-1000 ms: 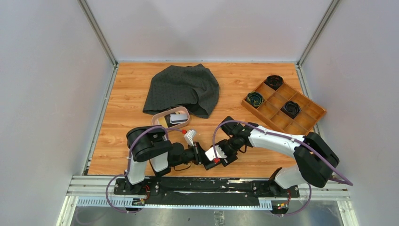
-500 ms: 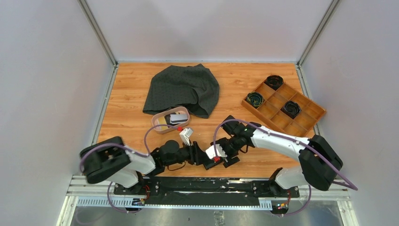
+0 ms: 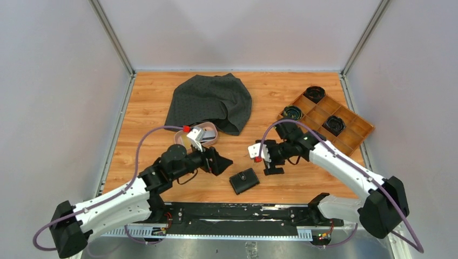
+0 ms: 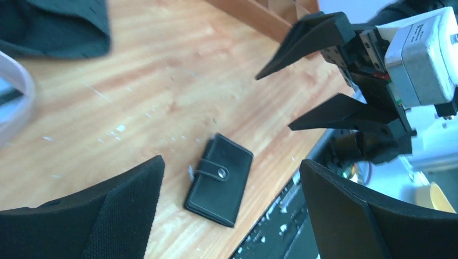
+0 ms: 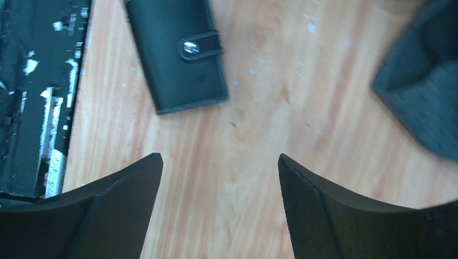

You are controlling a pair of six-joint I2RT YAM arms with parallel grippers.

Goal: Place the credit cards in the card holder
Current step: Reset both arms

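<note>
Card holder (image 3: 244, 181) lies flat on the wooden table (image 3: 146, 116), close to the near edge, about centre. It is folded shut, the strap with its round snap (image 4: 221, 172) facing up. Nothing touches it.

Left gripper (image 3: 226, 164) hangs just left of and slightly beyond the card holder. Jaws spread wide, nothing between them. In the left wrist view the wallet sits on bare wood below the gap between the fingers.

Right gripper (image 3: 270, 166) hangs to the right of the card holder and a little farther back. Jaws well apart, also holding nothing.

Pink oval dish (image 3: 212, 138) is left of centre, beyond the left gripper, partly hidden by that wrist. Credit cards (image 3: 207, 131) show in it only as a grey patch, count unclear.

Dark grey cloth (image 3: 210, 102) is heaped behind the dish, touching its far side. Wooden compartment tray (image 3: 354, 135) lies far right, angled, with round black items (image 3: 315, 93) in three of its compartments.
</note>
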